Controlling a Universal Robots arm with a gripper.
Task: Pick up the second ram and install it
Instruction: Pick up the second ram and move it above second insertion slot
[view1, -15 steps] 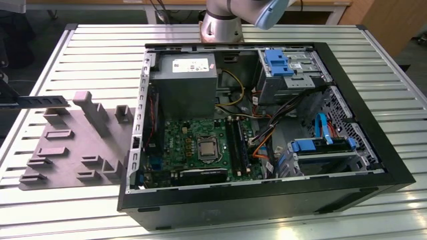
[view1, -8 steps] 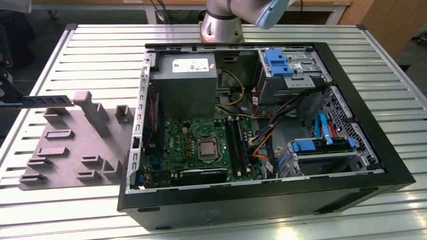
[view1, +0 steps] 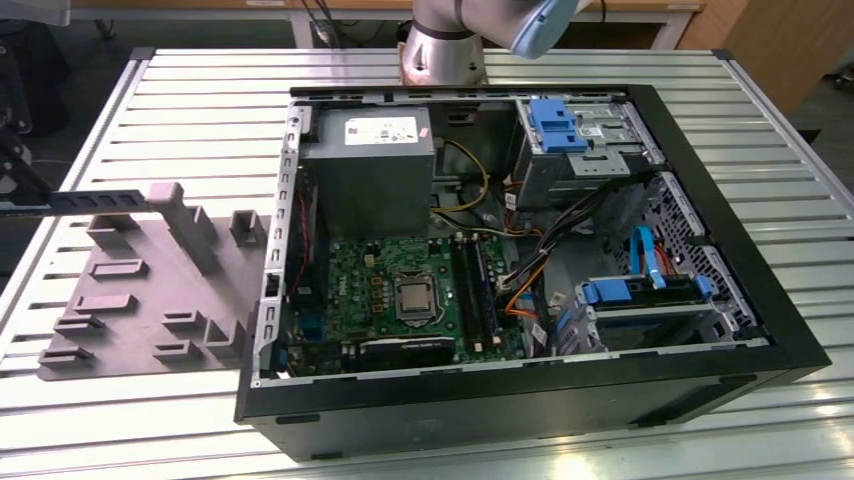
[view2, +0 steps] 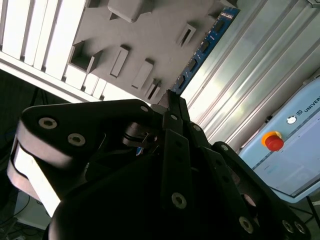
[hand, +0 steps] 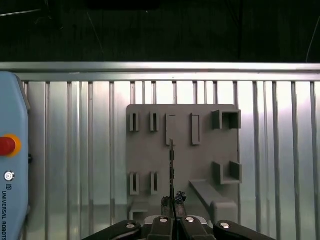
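Right, the end effector has its fingers pinched down tight on the second ram. It grips the stick by one end, so the rest juts out free, seen edge-on in the first wrist view. The stick hangs over the grey moulded tray, out at the exterior view's left of the slatted worktop. That puts it well apart from the open computer case, so it's picked but not installed.

Here's what worries me. It's a one-end grip on a long thin stick, so any nudge could swing it in the fingers and leave it crooked. In the exterior view its free end sits very near a tall post on the tray. I can't tell whether they're clear of each other, and a clip there would twist the stick.

Over in the case, the memory slots on the motherboard lie just beside a tangle of orange and yellow cables. A loose wire could snag the stick or get trapped beneath it. A stick that goes in tilted or off its notch would jam rather than seat. I can't make out whether the end clips stand open.
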